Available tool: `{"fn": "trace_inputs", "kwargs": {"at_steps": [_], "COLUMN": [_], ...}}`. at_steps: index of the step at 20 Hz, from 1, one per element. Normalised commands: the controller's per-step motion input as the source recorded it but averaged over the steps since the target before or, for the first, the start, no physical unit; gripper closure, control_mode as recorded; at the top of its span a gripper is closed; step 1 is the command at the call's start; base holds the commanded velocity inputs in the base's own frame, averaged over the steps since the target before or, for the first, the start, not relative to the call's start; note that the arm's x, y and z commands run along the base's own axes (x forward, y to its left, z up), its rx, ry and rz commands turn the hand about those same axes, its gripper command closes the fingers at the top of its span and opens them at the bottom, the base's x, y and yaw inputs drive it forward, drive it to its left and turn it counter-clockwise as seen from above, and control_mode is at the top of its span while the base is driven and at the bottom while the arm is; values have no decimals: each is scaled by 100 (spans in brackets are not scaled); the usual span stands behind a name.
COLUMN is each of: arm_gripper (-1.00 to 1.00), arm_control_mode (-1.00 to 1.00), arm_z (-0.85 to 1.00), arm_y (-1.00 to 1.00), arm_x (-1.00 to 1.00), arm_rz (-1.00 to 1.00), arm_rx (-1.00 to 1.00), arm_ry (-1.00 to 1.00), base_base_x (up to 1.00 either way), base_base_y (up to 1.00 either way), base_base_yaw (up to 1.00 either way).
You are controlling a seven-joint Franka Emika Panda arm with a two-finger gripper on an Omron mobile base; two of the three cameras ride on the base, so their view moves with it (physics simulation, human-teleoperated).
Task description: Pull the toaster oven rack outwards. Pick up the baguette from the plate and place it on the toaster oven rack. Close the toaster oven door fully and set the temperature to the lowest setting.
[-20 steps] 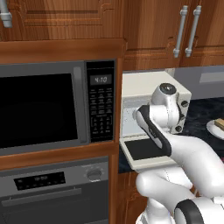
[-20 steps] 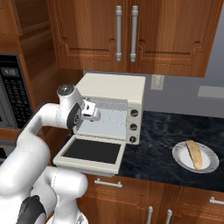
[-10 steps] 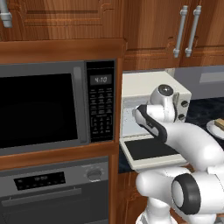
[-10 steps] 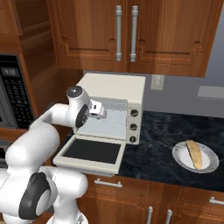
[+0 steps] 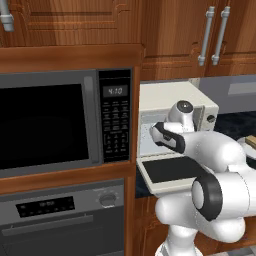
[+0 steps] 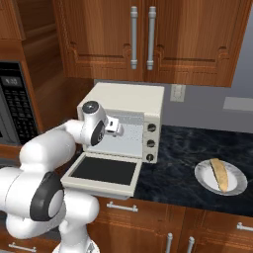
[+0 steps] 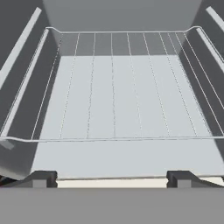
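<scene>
Spread wide at the oven's (image 6: 133,121) mouth, gripper (image 7: 111,177) facing the rack (image 7: 113,87) seated inside the cavity. Door (image 6: 104,172) folded down flat in front. Off to the right on the counter (image 6: 178,163), baguette (image 6: 219,174) lying on its plate (image 6: 236,184).

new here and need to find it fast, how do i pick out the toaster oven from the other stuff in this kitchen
Look at the dark marble counter under the wooden wall cabinets. At its left end stands the toaster oven, a small cream-white box with its door folded down flat. Unlike the larger dark microwave built in beside it, it is pale, with three dark knobs down its right front.
</scene>
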Motion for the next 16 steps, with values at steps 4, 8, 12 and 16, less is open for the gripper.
{"fn": "trace_inputs", "kwargs": {"at_steps": [4, 8, 12, 16], "arm_gripper": [-100, -100, -100, -100], "arm_control_mode": [-100, -100, -100, -100], "arm_z": [-27, -11, 0, -16], "arm_y": [-1, -1, -2, 0], "arm_x": [38, 30, 21, 28], "arm_rz": [0, 0, 0, 0], "arm_rx": [0, 0, 0, 0], "arm_ry": [-1, -6, -9, -1], "base_base_x": [0, 0, 0, 0], "base_base_y": [0, 0, 0, 0], "base_base_yaw": [0, 0, 0, 0]}}
